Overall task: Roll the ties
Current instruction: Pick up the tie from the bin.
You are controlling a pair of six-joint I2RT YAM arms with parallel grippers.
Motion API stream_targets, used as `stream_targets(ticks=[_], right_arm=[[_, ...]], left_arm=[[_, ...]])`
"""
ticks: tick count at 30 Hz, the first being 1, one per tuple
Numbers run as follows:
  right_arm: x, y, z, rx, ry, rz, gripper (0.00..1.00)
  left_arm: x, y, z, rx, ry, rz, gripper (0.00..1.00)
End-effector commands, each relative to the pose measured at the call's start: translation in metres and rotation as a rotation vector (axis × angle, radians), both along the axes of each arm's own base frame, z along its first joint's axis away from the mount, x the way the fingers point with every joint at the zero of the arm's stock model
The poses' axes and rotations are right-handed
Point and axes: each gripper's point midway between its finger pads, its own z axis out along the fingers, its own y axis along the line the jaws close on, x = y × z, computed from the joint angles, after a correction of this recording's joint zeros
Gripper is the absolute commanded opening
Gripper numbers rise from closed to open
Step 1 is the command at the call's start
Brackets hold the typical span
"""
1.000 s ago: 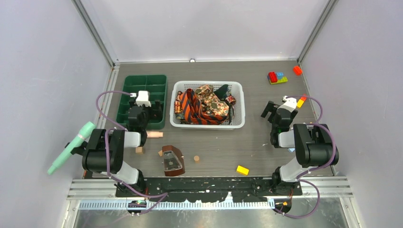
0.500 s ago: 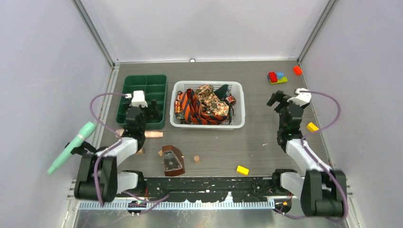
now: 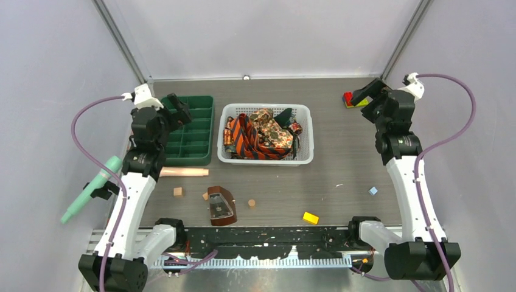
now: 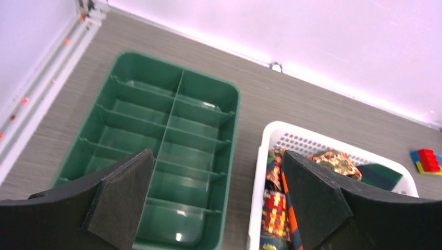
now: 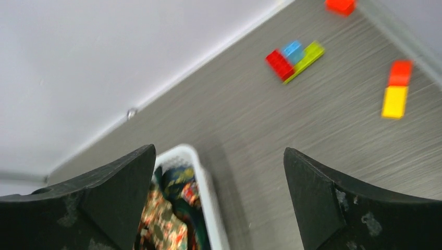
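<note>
Ties [image 3: 261, 135] all sit heaped in the white mesh basket [image 3: 266, 161], mid-table toward the far side. Striped tie [image 3: 245, 139], orange w/ dark bands, drapes over the left-centre of the pile. Paisley tie [image 3: 275, 135] is bunched just right of it, and the dark green tie [image 3: 285, 115] pokes up at the far right corner. L gripper [image 3: 177, 108] hangs over the far part of the green divided tray [image 3: 185, 160], just left of the basket. Its jaws are spread wide w/ nothing btwn them; in the wrist view its pads [image 4: 122, 200] frame the tray and the basket's left end. R gripper [image 3: 367, 93] is up at far right by the coloured bricks [image 3: 348, 99], well apart from the basket, also spread wide and holding nothing. Near side of the table: yellow block [image 3: 311, 217], and a pale rod [image 3: 182, 172] just near of the tray.
</note>
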Motion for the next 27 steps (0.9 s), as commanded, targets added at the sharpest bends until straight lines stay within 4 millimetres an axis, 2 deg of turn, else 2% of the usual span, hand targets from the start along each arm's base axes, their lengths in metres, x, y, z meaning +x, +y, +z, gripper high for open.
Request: stream_targets(ticks=[1, 5, 6, 7, 8, 9, 10, 11, 12, 13, 15, 16, 17, 18, 19, 20, 21, 24, 27], right_arm=[[-0.009, 0.058, -0.028, 0.144, 0.179, 0.294, 1.0], [-0.002, 0.091, -0.033, 0.224, 0.223, 0.433, 1.0], [-0.003, 0.11, -0.035, 0.219, 0.238, 0.485, 1.0], [-0.002, 0.116, -0.035, 0.202, 0.242, 0.495, 1.0], [-0.006, 0.138, -0.032, 0.185, 0.241, 0.549, 1.0], [-0.004, 0.145, -0.035, 0.166, 0.255, 0.556, 1.0], [-0.007, 0.17, -0.034, 0.154, 0.262, 0.616, 1.0], [-0.007, 0.182, -0.034, 0.148, 0.265, 0.638, 1.0], [-0.01, 0.206, -0.033, 0.142, 0.27, 0.695, 1.0], [-0.011, 0.218, -0.034, 0.14, 0.274, 0.719, 1.0], [-0.021, 0.262, -0.038, 0.123, 0.288, 0.822, 0.98], [-0.018, 0.275, -0.042, 0.118, 0.301, 0.844, 0.96], [-0.025, 0.293, -0.043, 0.113, 0.308, 0.884, 0.95], [-0.021, 0.306, -0.048, 0.109, 0.319, 0.904, 0.93], [-0.029, 0.322, -0.05, 0.1, 0.325, 0.946, 0.92], [-0.025, 0.335, -0.057, 0.094, 0.341, 0.96, 0.9], [-0.031, 0.348, -0.059, 0.084, 0.347, 0.99, 0.89], [-0.023, 0.374, -0.079, 0.056, 0.391, 1.0, 0.83], [-0.016, 0.388, -0.096, 0.048, 0.428, 1.002, 0.81]], left_arm=[[-0.02, -0.007, -0.031, -0.107, 0.167, -0.021, 0.99], [-0.025, -0.019, -0.026, -0.13, 0.154, -0.098, 0.99], [-0.026, -0.025, -0.027, -0.145, 0.169, -0.131, 0.99], [-0.027, -0.034, -0.029, -0.159, 0.185, -0.175, 0.98], [-0.028, -0.041, -0.034, -0.171, 0.206, -0.213, 0.97], [-0.029, -0.046, -0.038, -0.18, 0.228, -0.239, 0.97], [-0.032, -0.049, -0.043, -0.188, 0.254, -0.258, 0.97], [-0.035, -0.051, -0.048, -0.193, 0.277, -0.268, 0.97], [-0.038, -0.052, -0.051, -0.197, 0.298, -0.273, 0.97], [-0.042, -0.053, -0.054, -0.2, 0.316, -0.274, 0.97], [-0.049, -0.053, -0.057, -0.196, 0.347, -0.282, 0.96], [-0.053, -0.054, -0.058, -0.189, 0.363, -0.289, 0.95], [-0.057, -0.054, -0.057, -0.179, 0.374, -0.298, 0.94], [-0.06, -0.053, -0.057, -0.165, 0.382, -0.305, 0.94], [-0.064, -0.053, -0.058, -0.153, 0.389, -0.31, 0.93], [-0.067, -0.051, -0.06, -0.142, 0.395, -0.308, 0.93], [-0.07, -0.049, -0.061, -0.136, 0.394, -0.298, 0.93], [-0.077, -0.047, -0.068, -0.135, 0.387, -0.29, 0.93], [-0.082, -0.046, -0.076, -0.13, 0.384, -0.285, 0.93]])
